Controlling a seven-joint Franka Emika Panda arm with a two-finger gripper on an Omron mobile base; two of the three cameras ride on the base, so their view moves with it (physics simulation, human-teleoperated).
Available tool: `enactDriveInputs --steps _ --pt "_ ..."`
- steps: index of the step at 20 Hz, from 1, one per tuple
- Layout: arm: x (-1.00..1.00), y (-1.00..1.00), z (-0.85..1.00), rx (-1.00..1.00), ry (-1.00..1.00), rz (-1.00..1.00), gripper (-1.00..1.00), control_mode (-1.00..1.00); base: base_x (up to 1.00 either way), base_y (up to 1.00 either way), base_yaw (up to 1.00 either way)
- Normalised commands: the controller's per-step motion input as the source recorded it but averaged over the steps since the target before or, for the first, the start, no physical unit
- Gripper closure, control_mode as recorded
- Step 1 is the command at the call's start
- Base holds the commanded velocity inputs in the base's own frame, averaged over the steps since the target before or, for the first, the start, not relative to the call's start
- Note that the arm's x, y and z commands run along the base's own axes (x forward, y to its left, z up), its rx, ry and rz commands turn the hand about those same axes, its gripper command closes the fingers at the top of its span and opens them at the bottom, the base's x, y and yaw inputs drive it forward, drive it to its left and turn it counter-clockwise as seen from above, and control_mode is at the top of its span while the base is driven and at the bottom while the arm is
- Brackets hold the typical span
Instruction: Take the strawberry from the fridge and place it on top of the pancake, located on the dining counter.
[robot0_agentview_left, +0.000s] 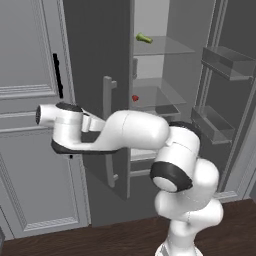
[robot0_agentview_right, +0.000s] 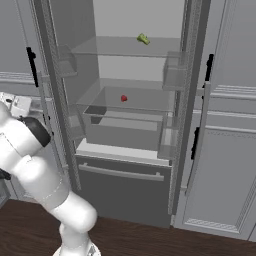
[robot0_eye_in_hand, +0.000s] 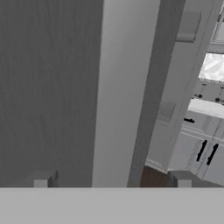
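Observation:
The fridge (robot0_agentview_right: 125, 185) stands with both doors swung wide, showing glass shelves and a pale interior. The strawberry (robot0_agentview_right: 123, 98), a tiny red fruit, lies on the middle glass shelf (robot0_agentview_left: 135, 98) above the clear drawer. My arm reaches left, and the hand (robot0_agentview_left: 62, 125) is in front of the fridge's left door (robot0_agentview_left: 95, 55), well left of and below the strawberry. In the hand view the gripper (robot0_eye_in_hand: 111, 181) is open, its fingertips (robot0_eye_in_hand: 41, 180) far apart with the left door's bar handle between them, close to the dark door face. The pancake and the dining counter are out of view.
A small elongated green item (robot0_agentview_right: 143, 38) lies on the upper shelf. Door bins (robot0_agentview_left: 227, 62) line the right door. Lighter grey panelled cabinets (robot0_agentview_left: 30, 100) with short black handles (robot0_agentview_left: 57, 75) flank the fridge. The left door's bar handle (robot0_agentview_left: 109, 130) juts out beside my forearm.

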Motion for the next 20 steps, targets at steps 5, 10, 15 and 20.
enactDriveInputs --steps 5,10,15,20 --pt "-0.93 -0.33 0.00 0.12 0.03 0.10 -1.00 -1.00 0.00 0.00 0.00" --pt "-1.00 -0.76 0.00 0.22 0.00 0.16 -1.00 -1.00 0.00 0.00 0.00" --pt "-0.84 -0.98 0.00 0.35 0.03 0.33 -1.00 -1.00 0.00 0.00 0.00" --pt "-0.68 -1.00 0.00 0.48 0.02 0.38 -1.00 -1.00 0.00 0.00 0.00"
